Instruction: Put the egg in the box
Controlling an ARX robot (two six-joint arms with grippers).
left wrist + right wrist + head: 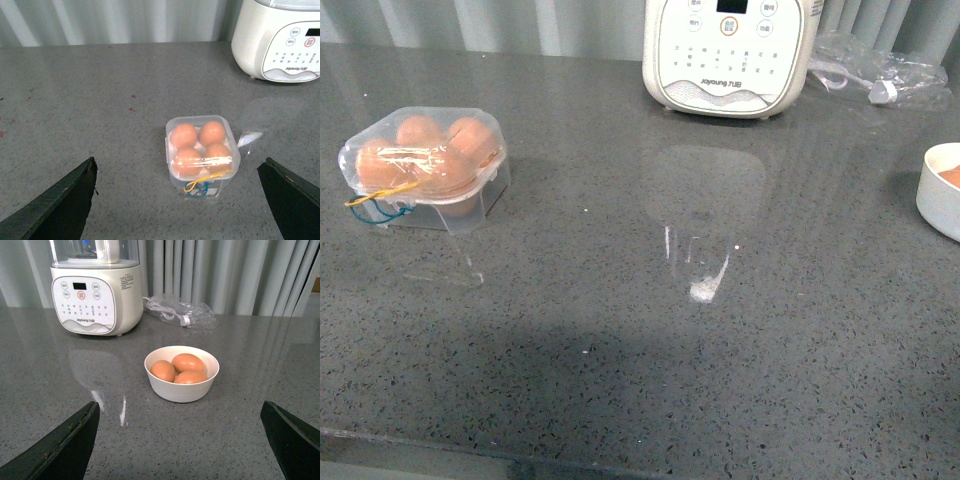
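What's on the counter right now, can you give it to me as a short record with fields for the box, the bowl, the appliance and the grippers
box: clear egg carton, lid closed, four eggs inside, blue and yellow bands at its front
bowl: white round bowl, three brown eggs in it
appliance: white Joyoung machine at the back of the grey counter
plastic bag: clear bag beside the appliance
left gripper: open, holding nothing
right gripper: open, holding nothing

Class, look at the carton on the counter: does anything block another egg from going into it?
Yes. The box holds four eggs, one in every cup, and its clear lid appears shut over them. The loose eggs sit in the white bowl, and the counter between is bare.
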